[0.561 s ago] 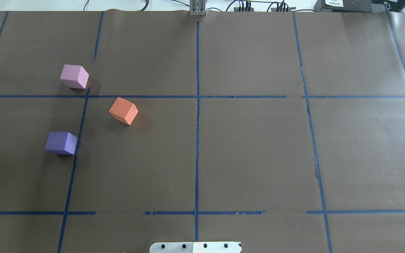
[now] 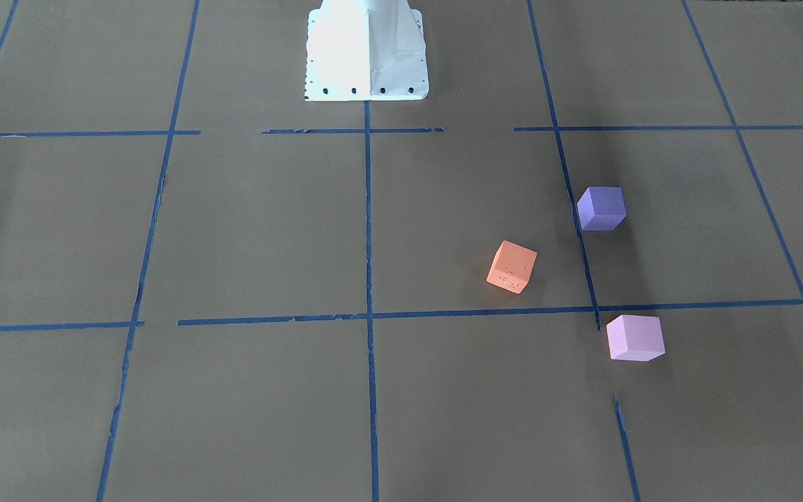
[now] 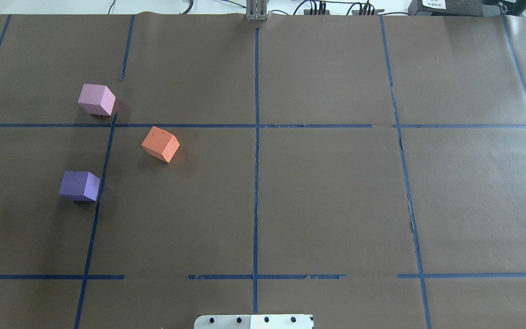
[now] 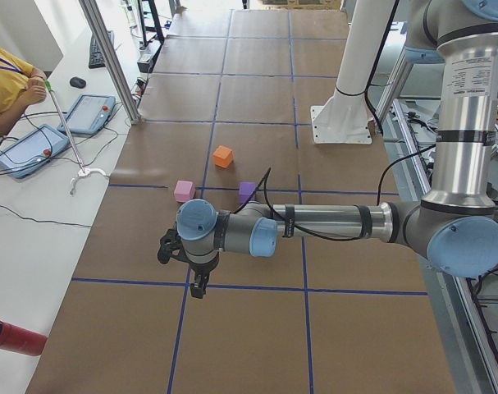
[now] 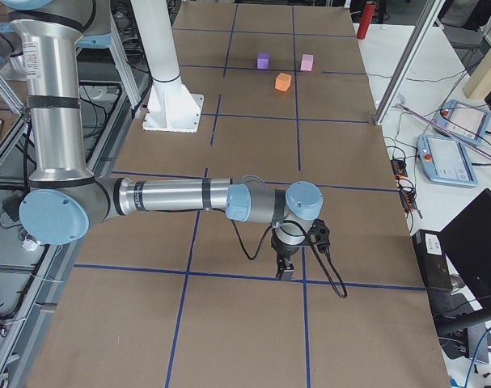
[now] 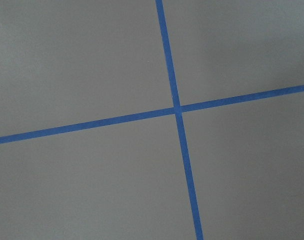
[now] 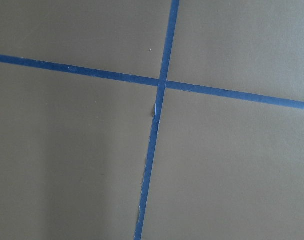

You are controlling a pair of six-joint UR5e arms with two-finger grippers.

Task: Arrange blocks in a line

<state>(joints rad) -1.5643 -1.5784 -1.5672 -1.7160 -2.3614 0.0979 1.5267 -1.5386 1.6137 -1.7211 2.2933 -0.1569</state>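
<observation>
Nothing moved: orange block (image 3: 160, 144), violet block (image 3: 79, 185), pink block (image 3: 96, 99) flank blue tape (image 3: 108, 151); cannot tell jaws' width.

Nothing legible anywhere.

- White label (image 3: 433, 3) on the black box (image 3: 461, 8), far right beyond the table edge: dark print, too small to read.
- Orange block (image 2: 511, 267): faint embossed marks on the face turned away from the robot, cannot be made out.
- Left arm (image 4: 468, 107), upright silver tube: small dark lettering near the top, blurred.
</observation>
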